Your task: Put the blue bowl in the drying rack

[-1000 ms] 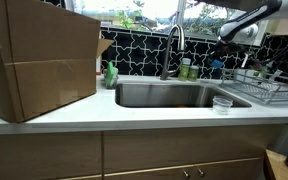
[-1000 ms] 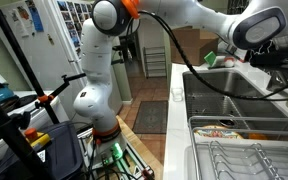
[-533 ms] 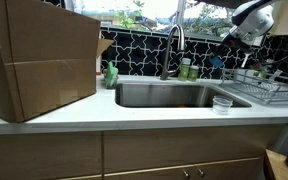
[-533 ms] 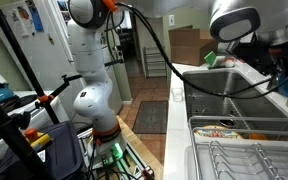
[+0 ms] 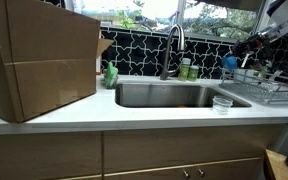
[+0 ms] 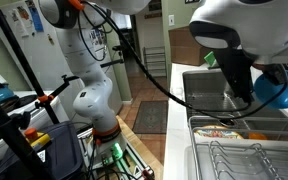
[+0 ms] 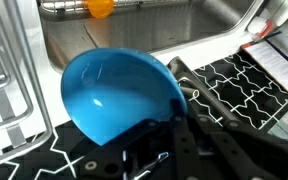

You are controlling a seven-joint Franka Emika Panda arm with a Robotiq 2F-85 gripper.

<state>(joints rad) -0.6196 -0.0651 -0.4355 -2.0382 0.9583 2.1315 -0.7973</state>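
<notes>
The blue bowl (image 7: 114, 95) fills the wrist view, tilted on its side, with my gripper (image 7: 176, 103) shut on its rim. In both exterior views the bowl (image 5: 229, 62) (image 6: 286, 90) hangs in the air in the gripper (image 5: 240, 54) (image 6: 263, 88), above the counter at the sink's end. The wire drying rack (image 5: 271, 92) (image 6: 246, 158) stands on the counter beside the sink, below and close to the bowl. Its wires also show at the left edge of the wrist view (image 7: 6, 75).
The steel sink (image 5: 174, 95) with its faucet (image 5: 174, 45) lies mid-counter, and an orange item (image 7: 101, 8) lies in it. A clear glass cup (image 5: 222, 103) stands by the sink's front corner. A big cardboard box (image 5: 39, 60) and a green bottle (image 5: 111, 73) stand on the opposite side of the sink.
The arm has swung sideways toward the drying rack, carrying the blue bowl with it. The bowl now shows clearly held in the air near the rack.
</notes>
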